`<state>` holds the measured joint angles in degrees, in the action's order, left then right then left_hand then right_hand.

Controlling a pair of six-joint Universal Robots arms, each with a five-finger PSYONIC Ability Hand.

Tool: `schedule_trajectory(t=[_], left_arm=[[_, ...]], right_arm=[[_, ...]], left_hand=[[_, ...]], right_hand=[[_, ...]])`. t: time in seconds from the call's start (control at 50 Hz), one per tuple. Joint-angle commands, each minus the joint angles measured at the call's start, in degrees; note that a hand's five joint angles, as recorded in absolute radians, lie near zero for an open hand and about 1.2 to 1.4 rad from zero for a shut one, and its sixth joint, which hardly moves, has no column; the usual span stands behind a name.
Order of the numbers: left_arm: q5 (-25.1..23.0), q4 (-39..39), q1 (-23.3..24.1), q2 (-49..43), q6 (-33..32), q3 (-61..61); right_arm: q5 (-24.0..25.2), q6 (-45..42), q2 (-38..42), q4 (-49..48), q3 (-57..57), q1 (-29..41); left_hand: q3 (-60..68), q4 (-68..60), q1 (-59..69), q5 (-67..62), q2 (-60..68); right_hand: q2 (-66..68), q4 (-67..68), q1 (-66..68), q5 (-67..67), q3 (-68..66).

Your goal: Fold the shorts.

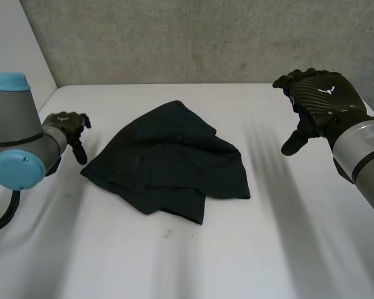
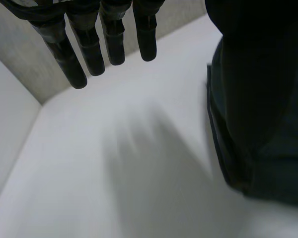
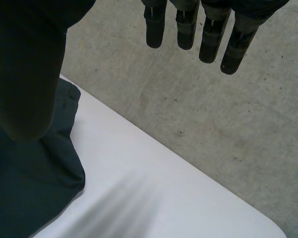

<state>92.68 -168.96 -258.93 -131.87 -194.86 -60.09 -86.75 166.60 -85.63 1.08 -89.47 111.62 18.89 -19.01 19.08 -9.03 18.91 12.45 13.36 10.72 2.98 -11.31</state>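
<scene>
Dark, crumpled shorts [image 1: 168, 163] lie in a loose heap at the middle of the white table [image 1: 268, 249], untouched, with my two hands poised on either side. My left hand [image 1: 70, 128] hangs just beside the garment's left edge, apart from the cloth. Its fingers [image 2: 92, 47] are straight, slightly spread and holding nothing. In the left wrist view they point toward the table's far corner, and a hemmed edge of the shorts lies off beside the palm. A large dark blur over that edge may be my own thumb, but where it ends and the fabric begins is hard to make out.

My right hand [image 1: 321, 99] hovers well apart from the shorts, raised above the table's right side, with its fingers extended and empty and its thumb [image 3: 25, 74] pointing down. In the right wrist view the thumb covers part of the shorts, and a corner of the cloth shows beneath it on the table. Waistband and leg openings cannot be told apart among the folds. A grey concrete wall [image 1: 206, 37] stands behind the table.
</scene>
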Motion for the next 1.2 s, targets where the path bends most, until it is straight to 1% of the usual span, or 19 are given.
schedule_trajectory(t=[0.02, 0.22, 0.36, 0.42, 0.44, 0.5, 0.52, 0.54, 0.56, 0.6, 0.68, 0.76, 0.78, 0.84, 0.9, 0.92, 1.04, 1.1, 1.2], left_arm=[[-2.68, 6.27, -0.43, -1.64, 1.24, 1.64], [-2.85, 9.26, 0.18, -3.93, 1.50, 2.70], [-2.85, 9.62, 0.97, -3.93, 1.50, 2.34], [-2.85, 9.62, 1.15, -4.10, 1.59, 2.17], [-2.77, 9.62, 1.15, -4.19, 1.59, 2.17], [-2.41, 9.53, 1.15, -4.19, 1.68, 2.26], [-2.24, 9.27, 1.15, -4.19, 1.68, 2.26], [-1.71, 9.09, 1.06, -4.10, 1.85, 2.34], [-1.54, 9.00, 1.06, -3.75, 2.11, 2.52], [-0.75, 8.57, 0.97, -3.23, 2.64, 2.87], [2.50, 5.23, 0.62, 1.07, 3.52, 3.84], [6.89, -1.27, 0.09, 7.05, 3.17, 4.54], [8.38, -4.50, 0.18, 8.89, 2.91, 5.33], [9.80, -9.00, 1.14, 11.27, 2.73, 6.21], [9.28, -13.23, 4.04, 14.61, 2.91, 7.35], [8.23, -14.54, 7.01, 16.27, 2.82, 8.14], [2.78, -16.40, 17.74, 17.08, 3.08, 8.32], [-0.30, -16.40, 23.98, 13.84, 2.91, 7.71], [-1.71, -15.96, 31.20, 6.28, 2.82, 7.27]], right_arm=[[-0.09, -0.04, 0.02, -0.03, -0.01, 0.00], [-0.09, -0.04, 0.02, -0.11, -0.01, 0.00], [-0.09, -0.04, 0.02, -0.03, -0.01, 0.00], [-0.09, -0.04, 0.02, -0.03, -0.09, 0.00], [-0.09, -0.04, 0.02, -0.03, -0.18, 0.00], [-0.09, -0.04, 0.02, -0.11, -0.44, 0.00], [-0.09, -0.04, 0.02, -0.11, -0.45, 0.00], [-0.09, -0.04, 0.02, -0.11, -0.45, 0.00], [-0.09, -0.13, 0.02, -0.11, -0.45, 0.00], [-0.09, -0.13, -0.07, -0.11, -0.36, 0.00], [-0.09, -0.13, 0.02, -0.11, -0.18, 0.00], [-0.17, -0.13, -0.07, -0.11, 0.34, 0.00], [-0.17, -0.13, -0.07, -0.11, 0.52, 0.00], [-0.17, -0.13, -0.15, -0.11, 1.05, 0.00], [-0.17, -0.13, -0.42, -0.03, 1.75, 0.00], [-0.26, -0.13, -0.59, -0.03, 2.27, 0.00], [-0.61, 0.13, -0.95, -0.02, 3.51, -0.71], [-0.70, 0.22, -1.65, 0.06, 3.86, -0.97], [-0.79, 0.13, -2.09, -0.03, 4.12, -2.37]], left_hand=[[3.27, -3.15, 3.08, -3.13, 3.25], [3.77, -3.65, 3.58, -3.63, 3.75], [7.64, -7.52, 7.45, -7.49, 7.62], [12.34, -12.22, 12.15, -12.20, 12.32], [14.52, -14.40, 14.33, -14.37, 14.50], [35.32, -35.20, 35.14, -35.18, 35.30], [43.22, -43.11, 43.04, -43.08, 43.20], [57.46, -57.34, 57.27, -57.31, 57.44], [61.08, -60.96, 60.89, -60.93, 61.05], [61.11, -60.99, 60.92, -60.97, 61.09], [61.11, -60.99, 60.92, -60.97, 61.09], [61.11, -60.99, 60.92, -60.97, 61.09], [61.11, -60.99, 60.92, -60.97, 61.09], [61.11, -60.99, 60.92, -60.97, 61.09], [61.11, -60.99, 60.92, -60.97, 61.09], [61.11, -60.99, 60.92, -60.97, 61.09], [61.11, -60.99, 60.92, -60.97, 61.09], [61.11, -60.99, 60.92, -60.97, 61.09], [61.11, -60.99, 60.92, -60.97, 61.09]], right_hand=[[-2.45, -3.36, -0.72, -2.98, 1.31], [-2.45, -3.36, -0.72, -2.98, 1.31], [-2.45, -3.36, -0.72, -2.98, 1.31], [-2.45, -3.36, -0.72, -2.98, 1.31], [-2.45, -3.36, -0.72, -2.98, 1.31], [-2.45, -3.36, -0.72, -2.98, 1.31], [-2.45, -3.36, -0.72, -2.98, 1.31], [-2.45, -3.36, -0.72, -2.98, 1.31], [-2.45, -3.36, -0.72, -2.98, 1.31], [-2.45, -3.36, -0.72, -2.98, 1.31], [-2.45, -3.36, -0.72, -2.98, 1.31], [-2.45, -3.36, -0.72, -2.98, 1.31], [-2.45, -3.36, -0.72, -2.98, 1.31], [-2.45, -3.36, -0.72, -2.98, 1.31], [-2.45, -3.36, -0.72, -2.98, 1.31], [-2.45, -3.36, -0.72, -2.98, 1.31], [-2.45, -3.36, -0.72, -2.98, 1.31], [-2.45, -3.36, -0.72, -2.98, 1.31], [-2.45, -3.36, -0.72, -2.98, 1.31]])
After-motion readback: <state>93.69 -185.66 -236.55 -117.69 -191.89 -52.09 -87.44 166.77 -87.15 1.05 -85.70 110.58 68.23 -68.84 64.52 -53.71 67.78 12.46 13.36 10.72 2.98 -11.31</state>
